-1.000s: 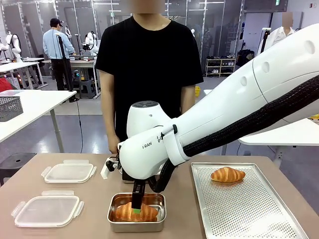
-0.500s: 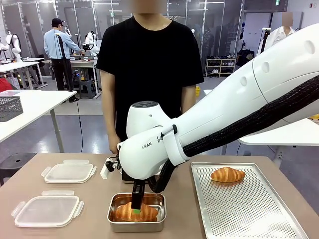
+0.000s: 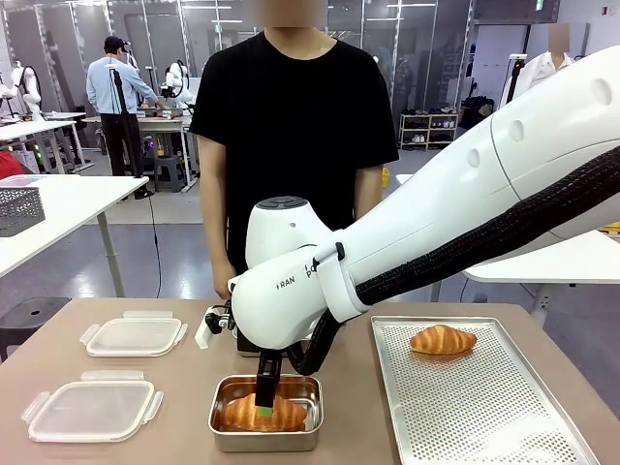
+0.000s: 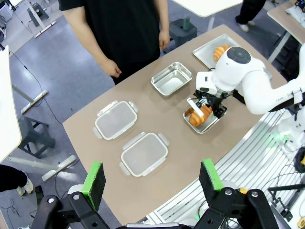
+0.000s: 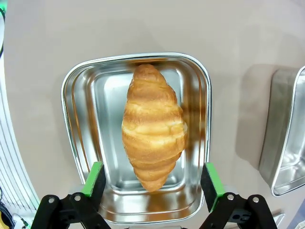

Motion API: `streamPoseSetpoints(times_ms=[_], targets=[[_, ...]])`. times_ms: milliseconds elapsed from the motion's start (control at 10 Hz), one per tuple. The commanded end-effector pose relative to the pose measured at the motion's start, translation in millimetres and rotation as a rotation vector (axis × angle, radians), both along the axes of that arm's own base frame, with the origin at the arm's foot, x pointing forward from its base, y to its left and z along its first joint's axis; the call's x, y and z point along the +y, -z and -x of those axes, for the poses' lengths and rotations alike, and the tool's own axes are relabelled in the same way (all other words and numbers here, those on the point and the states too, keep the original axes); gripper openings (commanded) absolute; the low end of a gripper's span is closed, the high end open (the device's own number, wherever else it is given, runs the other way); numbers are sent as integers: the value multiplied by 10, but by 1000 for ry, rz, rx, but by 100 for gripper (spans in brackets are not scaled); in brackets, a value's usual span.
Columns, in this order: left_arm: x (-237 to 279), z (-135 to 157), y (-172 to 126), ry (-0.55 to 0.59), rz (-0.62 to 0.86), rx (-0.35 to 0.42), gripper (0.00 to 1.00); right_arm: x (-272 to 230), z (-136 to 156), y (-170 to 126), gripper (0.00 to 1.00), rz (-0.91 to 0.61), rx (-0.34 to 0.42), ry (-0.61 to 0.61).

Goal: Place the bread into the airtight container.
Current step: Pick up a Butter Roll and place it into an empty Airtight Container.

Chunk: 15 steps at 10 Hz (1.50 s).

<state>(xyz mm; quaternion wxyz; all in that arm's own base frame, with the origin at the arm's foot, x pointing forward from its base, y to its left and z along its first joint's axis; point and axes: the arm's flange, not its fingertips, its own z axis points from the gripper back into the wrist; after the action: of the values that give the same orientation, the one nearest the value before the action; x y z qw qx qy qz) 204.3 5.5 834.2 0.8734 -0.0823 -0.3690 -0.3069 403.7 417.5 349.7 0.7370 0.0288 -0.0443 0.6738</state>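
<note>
One bread, a golden croissant [image 5: 153, 126], lies lengthwise in the steel airtight container [image 5: 76, 143] near the table's front edge. My right gripper [image 5: 152, 183] hovers just over it, open, its green pads standing clear of the croissant on either side. From the front, that gripper [image 3: 264, 399] points down into the container [image 3: 221, 438] over the croissant [image 3: 291, 417]. A second croissant [image 3: 442, 339] rests on the perforated tray [image 3: 484, 407]. My left gripper [image 4: 151, 179] hangs open high above the table, holding nothing.
Two clear lids [image 3: 134, 335] [image 3: 92, 409] lie on the table's left. An empty steel container [image 4: 171, 78] sits beyond the filled one [image 4: 202, 117]. A person in a black shirt stands at the far edge, hands down.
My right gripper has stayed above the croissant, which stays in the container. Its jaws have stayed open.
</note>
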Motion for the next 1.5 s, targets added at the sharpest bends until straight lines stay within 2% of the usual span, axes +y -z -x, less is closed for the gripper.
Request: streamPoseSetpoints(times_ms=[0,300,400,500,600,900,1100,1300,1400], targets=[[-6,5,-16,6,1,-2,100,7,2,-4,100,-5,-4,2],[-6,5,-16,6,1,-2,100,0,0,0,100,0,0,0],[-6,5,-16,6,1,-2,100,-202,25,-307,100,-14,3,27],[-6,5,-16,6,1,-2,100,-471,35,-597,100,40,24,38],[-6,5,-16,6,1,-2,100,-749,25,-861,100,4,46,80],[-6,5,-16,6,1,-2,100,-1605,151,-1556,100,-82,-1,225],[-6,5,-16,6,1,-2,100,-2218,405,-2013,100,-155,-67,376],[-6,5,-16,6,1,-2,100,-2758,849,-2569,100,-195,-119,590],[-6,5,-16,6,1,-2,100,-2996,963,-2721,100,-230,-135,675]])
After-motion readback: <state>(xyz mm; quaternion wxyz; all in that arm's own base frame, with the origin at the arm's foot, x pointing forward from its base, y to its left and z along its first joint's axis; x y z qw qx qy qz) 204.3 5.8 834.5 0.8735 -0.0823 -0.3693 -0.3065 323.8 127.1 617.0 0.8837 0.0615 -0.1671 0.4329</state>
